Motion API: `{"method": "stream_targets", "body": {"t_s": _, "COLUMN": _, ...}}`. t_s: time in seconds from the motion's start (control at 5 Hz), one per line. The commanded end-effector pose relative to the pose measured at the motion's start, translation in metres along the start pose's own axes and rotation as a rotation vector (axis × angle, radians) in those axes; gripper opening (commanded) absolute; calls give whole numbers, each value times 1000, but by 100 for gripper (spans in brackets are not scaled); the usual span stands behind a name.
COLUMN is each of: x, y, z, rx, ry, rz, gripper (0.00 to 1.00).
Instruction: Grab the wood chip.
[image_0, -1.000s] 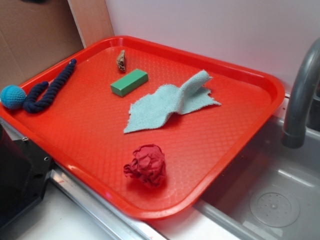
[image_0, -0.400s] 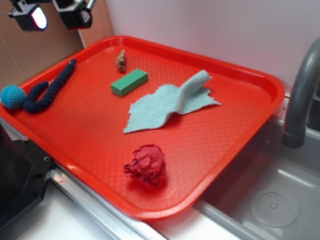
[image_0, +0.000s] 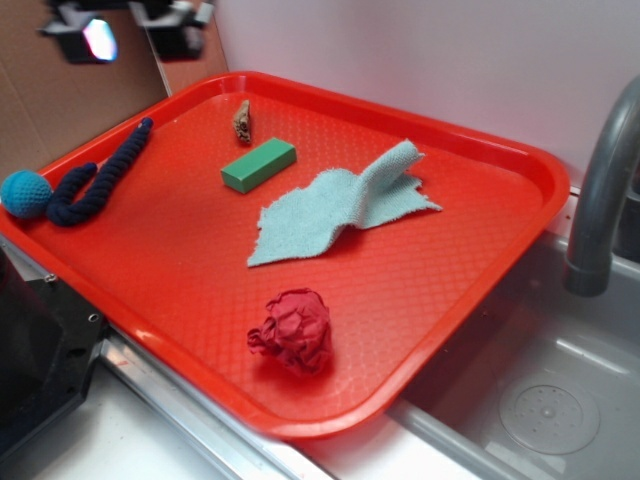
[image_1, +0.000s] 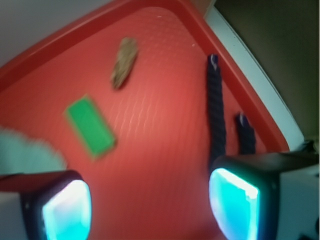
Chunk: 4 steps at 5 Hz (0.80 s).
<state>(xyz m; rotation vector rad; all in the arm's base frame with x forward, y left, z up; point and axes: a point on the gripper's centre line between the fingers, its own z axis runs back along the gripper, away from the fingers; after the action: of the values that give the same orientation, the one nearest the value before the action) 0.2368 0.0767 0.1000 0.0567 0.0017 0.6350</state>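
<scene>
The wood chip (image_0: 242, 121) is a small mottled brown sliver lying near the far rim of the red tray (image_0: 470, 290); in the wrist view the wood chip (image_1: 124, 62) sits at the upper middle, blurred. A green block (image_0: 259, 164) lies just in front of it, and the same green block (image_1: 90, 126) shows to the left of centre in the wrist view. My gripper (image_0: 128, 24) hovers high at the top left, above the tray's left corner and well apart from the chip. Its jaws stand wide apart with only bare tray between the fingertips (image_1: 150, 207).
A dark blue rope (image_0: 98, 176) and a blue crocheted ball (image_0: 25, 193) lie along the tray's left rim. A pale green cloth (image_0: 335, 210) lies mid-tray, a crumpled red ball (image_0: 293, 329) near the front. A grey faucet (image_0: 598, 210) and sink stand at right.
The gripper came into the exterior view at the top left and has since shifted a little to the right. Nothing on the tray has moved.
</scene>
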Motion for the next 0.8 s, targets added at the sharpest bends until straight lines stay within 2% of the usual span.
{"method": "stream_targets", "body": {"t_s": 0.0, "x": 67, "y": -17, "z": -28, "rx": 48, "ry": -81, "rz": 115, "gripper": 100}}
{"method": "stream_targets", "body": {"t_s": 0.2, "x": 63, "y": -30, "z": -40, "rx": 39, "ry": -193, "rz": 42, "gripper": 100}}
{"method": "stream_targets", "body": {"t_s": 0.4, "x": 60, "y": -31, "z": -42, "rx": 48, "ry": -188, "rz": 47, "gripper": 100}}
{"method": "stream_targets", "body": {"t_s": 0.6, "x": 68, "y": -31, "z": -56, "rx": 29, "ry": -110, "rz": 17, "gripper": 100}}
